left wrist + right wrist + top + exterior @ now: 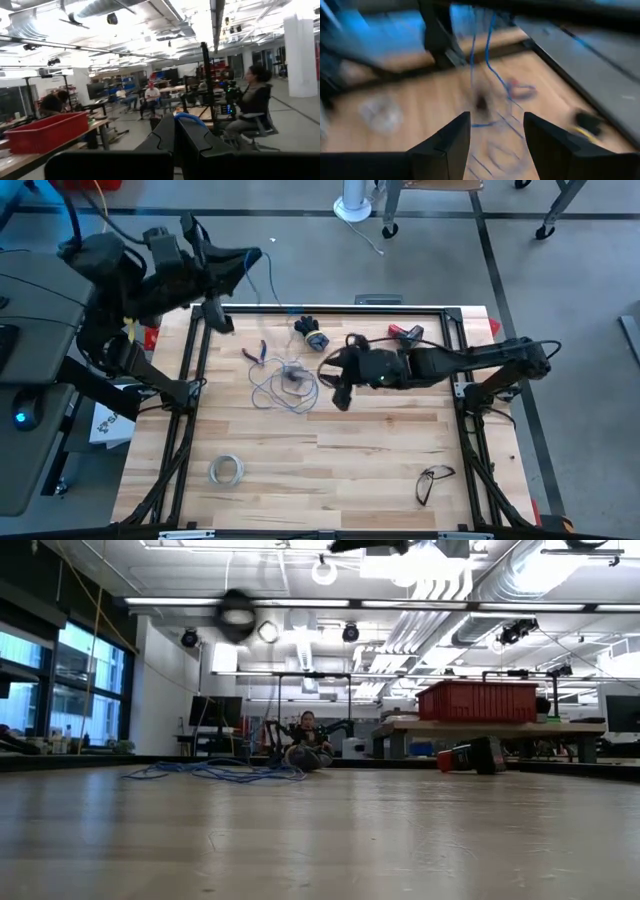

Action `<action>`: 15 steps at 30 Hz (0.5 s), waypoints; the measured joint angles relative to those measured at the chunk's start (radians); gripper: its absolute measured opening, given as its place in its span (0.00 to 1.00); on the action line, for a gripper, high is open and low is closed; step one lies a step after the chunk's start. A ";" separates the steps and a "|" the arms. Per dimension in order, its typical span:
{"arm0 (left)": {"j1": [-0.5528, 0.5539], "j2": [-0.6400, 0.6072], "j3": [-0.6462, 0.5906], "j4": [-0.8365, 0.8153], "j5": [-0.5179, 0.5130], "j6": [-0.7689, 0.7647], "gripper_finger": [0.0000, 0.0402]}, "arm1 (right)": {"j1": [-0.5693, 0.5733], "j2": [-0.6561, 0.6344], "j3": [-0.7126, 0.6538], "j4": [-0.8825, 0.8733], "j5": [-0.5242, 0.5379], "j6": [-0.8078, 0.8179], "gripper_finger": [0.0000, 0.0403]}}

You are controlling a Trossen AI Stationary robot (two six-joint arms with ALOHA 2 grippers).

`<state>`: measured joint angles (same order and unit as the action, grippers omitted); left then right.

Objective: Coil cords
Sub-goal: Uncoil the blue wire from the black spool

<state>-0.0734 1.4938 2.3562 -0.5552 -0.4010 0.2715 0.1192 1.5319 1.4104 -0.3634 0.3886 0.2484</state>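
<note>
- Thin bluish-grey wire (283, 383): loose tangled loops on the light wooden slat table (330, 470), left of centre toward the far edge; one strand (262, 272) rises to the left gripper (262, 256).
- Left gripper: raised beyond the table's far-left corner, fingers pinched together on the wire.
- Right gripper (341, 394): just right of the loops, high over the table, fingers (547, 142) apart, holding nothing.
- Dark work glove (317, 340): near the far edge, just beyond the loops.

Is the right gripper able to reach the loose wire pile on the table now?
Probably yes. The right gripper hangs open beside the wire pile, and nothing lies between them on the table.
</note>
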 joint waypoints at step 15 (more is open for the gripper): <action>-0.013 -0.009 0.000 -0.001 0.001 -0.027 0.00 | -0.018 0.061 -0.079 0.315 -0.164 0.010 0.44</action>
<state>-0.0867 1.4845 2.3562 -0.5560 -0.4005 0.2449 0.1010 1.5933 1.3314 -0.0480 0.2245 0.2585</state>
